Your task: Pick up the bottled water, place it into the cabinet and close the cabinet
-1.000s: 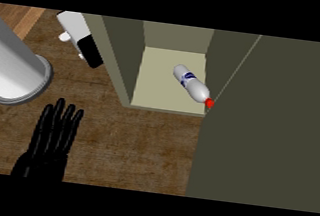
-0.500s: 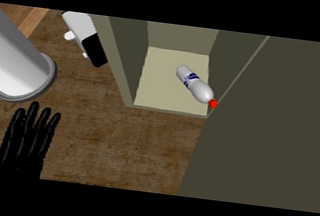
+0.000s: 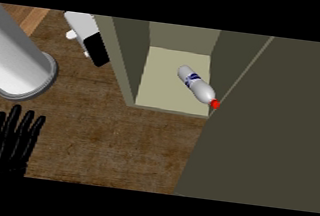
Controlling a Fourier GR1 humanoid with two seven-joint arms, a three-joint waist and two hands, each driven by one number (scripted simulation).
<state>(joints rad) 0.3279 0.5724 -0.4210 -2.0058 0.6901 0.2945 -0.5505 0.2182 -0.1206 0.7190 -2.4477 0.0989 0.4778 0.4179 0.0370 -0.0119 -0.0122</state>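
The water bottle (image 3: 195, 84) is white with a blue label and a red cap. It lies on its side on the pale shelf (image 3: 159, 92) inside the cabinet, cap toward the door. The dark olive cabinet door (image 3: 278, 134) fills the right side, and its edge meets the red cap and covers part of the opening. My left hand (image 3: 10, 142) shows at the lower left over the wooden counter, open with straight fingers pointing up and holding nothing. It is well apart from the cabinet. My right hand is not visible.
A large grey-white cylinder (image 3: 9, 61) stands at the upper left on the counter. A white and black object (image 3: 89, 41) sits beside the cabinet's left wall (image 3: 124, 60). Brown wooden counter (image 3: 115, 140) lies between my hand and the cabinet.
My left hand has drawn back down and to the left, toward the view's lower edge. The lower end of the door's edge has crept slightly leftward. The bottle has stayed put.
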